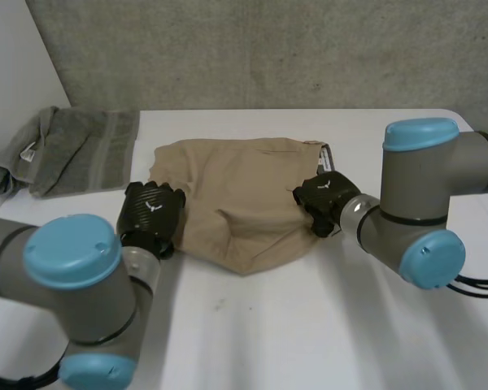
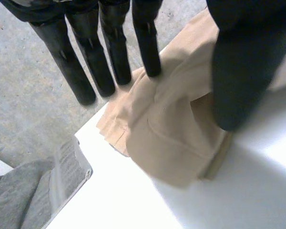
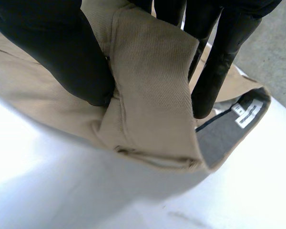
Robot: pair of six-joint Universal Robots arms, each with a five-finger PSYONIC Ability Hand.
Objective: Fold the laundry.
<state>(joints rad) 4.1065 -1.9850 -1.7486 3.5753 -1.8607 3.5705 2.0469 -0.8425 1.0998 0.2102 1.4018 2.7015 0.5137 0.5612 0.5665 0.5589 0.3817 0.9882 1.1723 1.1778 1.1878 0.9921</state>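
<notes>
left of the garment (image 1: 236, 195) and only a narrow gap from it, a grey towel (image 1: 73, 150) lies bunched on the tabletop (image 1: 309, 325); it plays no part in this step.

your left hand (image 1: 150, 213) sits on the garment's left edge. in its wrist view a ridge of cloth stands bunched between the thumb (image 2: 238, 81) and one straight finger (image 2: 148, 43). i don't read that as a pinch yet, since the other fingers reach past the cloth and touch nothing.

the garment itself lies mid-tabletop, mostly flat, with a crease near its middle.

your right hand (image 1: 325, 195) is on the garment's right edge, clamped on a thick fold of the waistband between thumb and fingers, near the label (image 3: 245, 112).

the risk, as i judge it, is an uneven lift. if you raise both sides together, the left pinch may slip, and the garment would swing from the right hand and lose its shape. the right hand seems to hold more than one layer, so a pull could drag them out of line.

hard to make out: how many layers the right hand holds, whether the left thumb presses through to the tabletop, and what kind of garment this is.
</notes>
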